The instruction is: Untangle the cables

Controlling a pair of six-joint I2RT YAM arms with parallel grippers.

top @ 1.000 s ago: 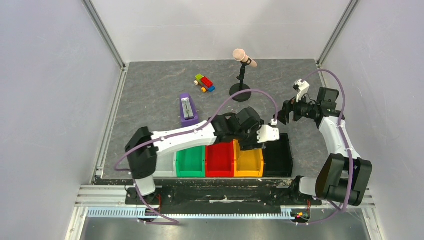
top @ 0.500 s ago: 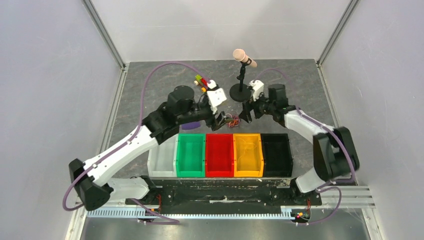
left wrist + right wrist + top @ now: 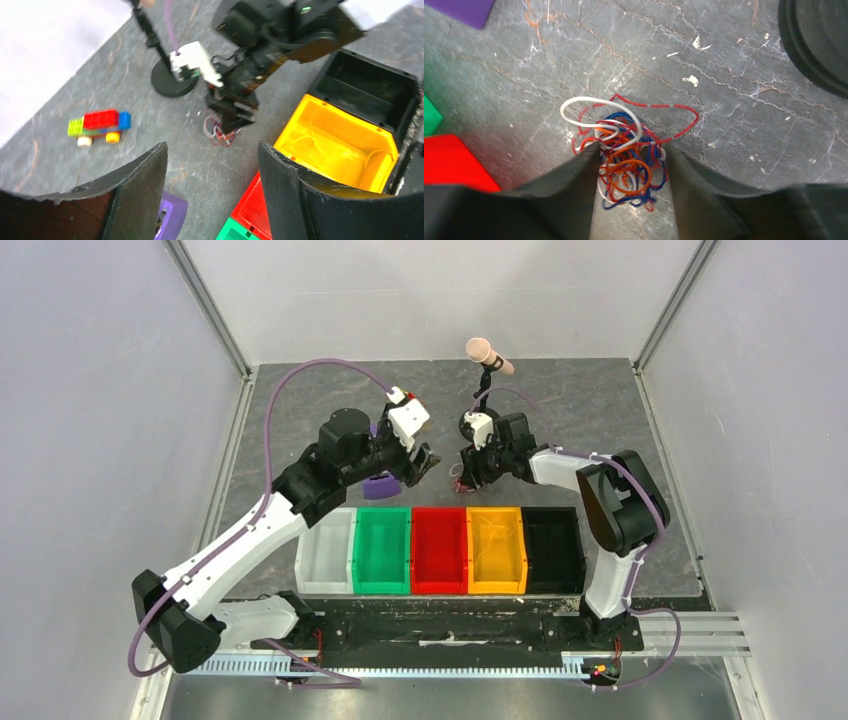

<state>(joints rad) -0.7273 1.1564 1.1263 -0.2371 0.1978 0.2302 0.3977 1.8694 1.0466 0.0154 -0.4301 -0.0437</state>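
The cables [image 3: 624,155] lay in a small knot on the desk [image 3: 300,410], just behind the yellow bin [image 3: 497,548]. The right tool [image 3: 631,148] was down over the knot with one finger on each side. It was open and held nothing yet.

I think the best way was to close softly on only a few loops, not squash the whole knot. A white loop and a long red loop stuck out on the side away from the yellow bin. Those looked easy for the other tool to take. Then the two tools should pull apart slowly, so nothing snaps tight.

The left tool [image 3: 211,145] was open wide too, with nothing in it. It hung above the desk, behind the yellow bin and off to its left, pointing at the knot.

The right arm bent round from the right, behind the black bin, with its wrist tipped down. The left arm reached out long and slanted. The mic stand [image 3: 481,390] stood further back behind the yellow bin, so the pull should stay clear of it.
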